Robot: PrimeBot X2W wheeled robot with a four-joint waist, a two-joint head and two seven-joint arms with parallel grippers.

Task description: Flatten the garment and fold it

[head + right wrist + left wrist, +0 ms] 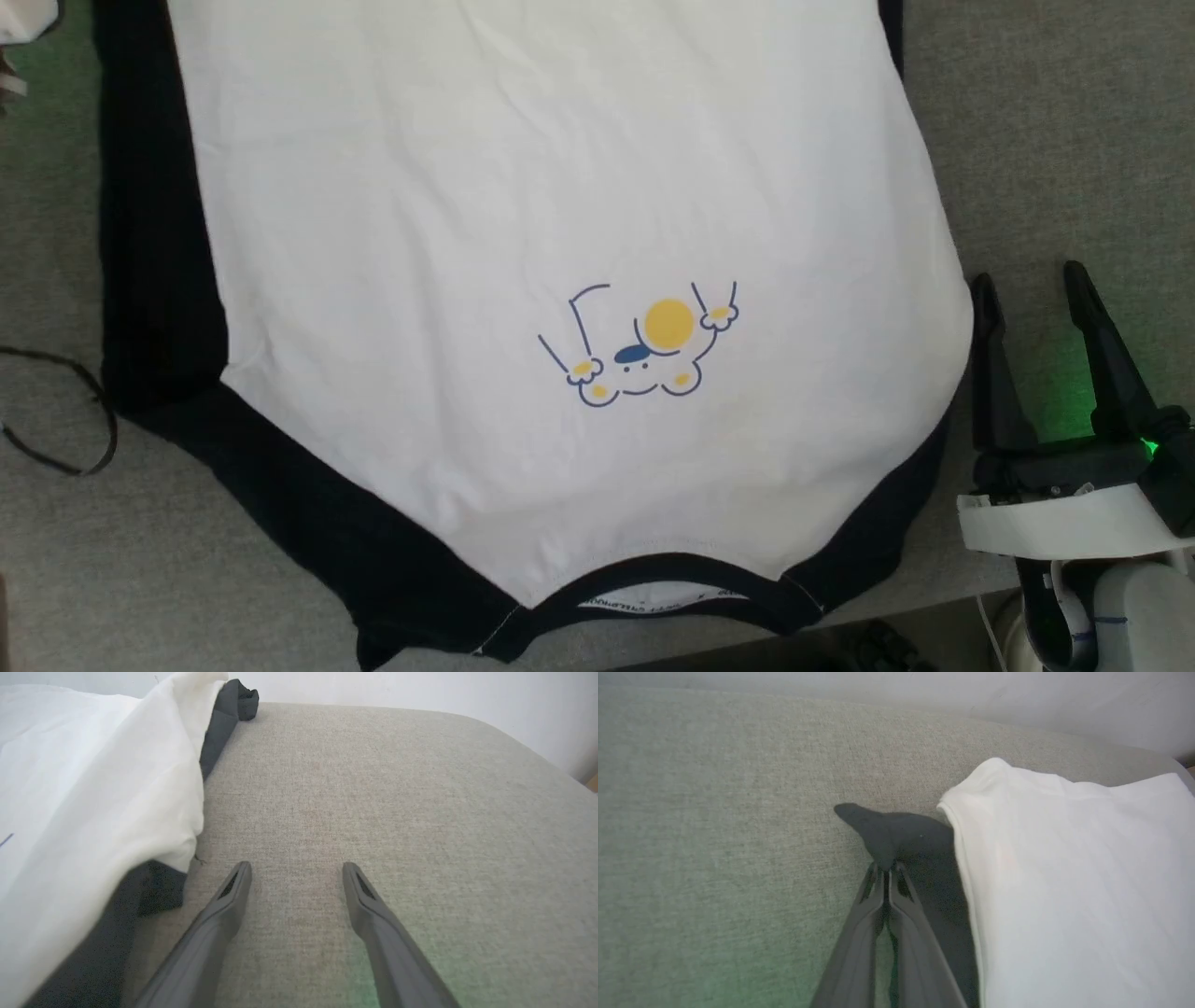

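Note:
The garment (560, 215) lies spread on the grey surface, its collar (663, 583) at the near edge and its yellow-and-blue print (644, 345) upside down. A black sleeve (159, 233) lies along its left side. In the left wrist view my left gripper (888, 869) is shut, its tips pinching a dark flap of that sleeve (896, 833) just beside the white body (1064, 882). My right gripper (1027, 275) rests open on the bare surface, close to the garment's right edge. In its own wrist view the right gripper (295, 868) has nothing between its fingers, and the white cloth (93, 793) lies to its left.
A thin black cable loop (65, 415) lies on the grey fabric surface (1046, 140) left of the sleeve. A white object (23, 19) sits at the far left corner. The surface's near edge runs just below the collar, and a pale wall (420, 690) stands behind the far edge.

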